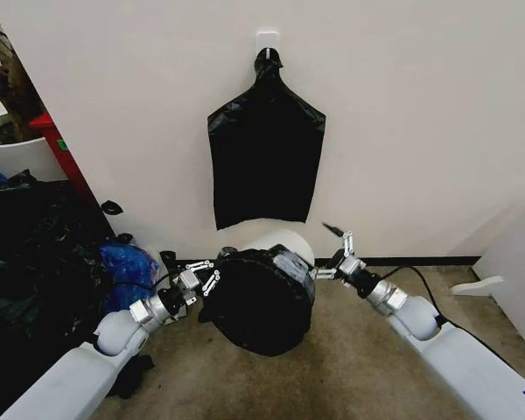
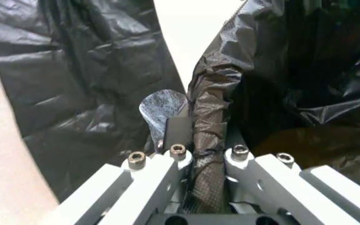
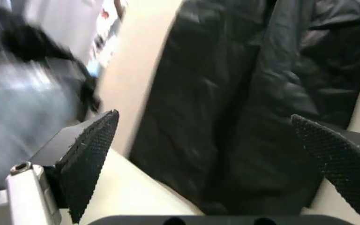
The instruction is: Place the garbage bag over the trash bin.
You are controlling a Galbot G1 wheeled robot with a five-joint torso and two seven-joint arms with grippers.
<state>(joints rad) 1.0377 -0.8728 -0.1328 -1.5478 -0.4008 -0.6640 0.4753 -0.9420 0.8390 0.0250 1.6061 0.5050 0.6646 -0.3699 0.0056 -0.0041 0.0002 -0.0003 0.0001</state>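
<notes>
The white trash bin [image 1: 282,239] lies tipped toward me on the floor by the wall. The crinkled black garbage bag [image 1: 258,302] is drawn over its mouth and most of its body. My left gripper [image 1: 207,276] is at the bag's left edge. In the left wrist view this gripper [image 2: 189,123] is shut on a bunched fold of the garbage bag [image 2: 208,108]. My right gripper [image 1: 337,251] hovers at the bin's right side. In the right wrist view it [image 3: 211,157] stands wide open, with the flat black bag [image 3: 230,93] on the wall beyond its black pads [image 3: 89,159].
A flat black bag [image 1: 264,162] hangs from a wall hook above the bin. A blue plastic bag [image 1: 129,264] and a heap of black plastic [image 1: 35,262] lie at the left, below a white planter [image 1: 17,156]. A cable [image 1: 423,282] and a white panel [image 1: 516,262] are at the right.
</notes>
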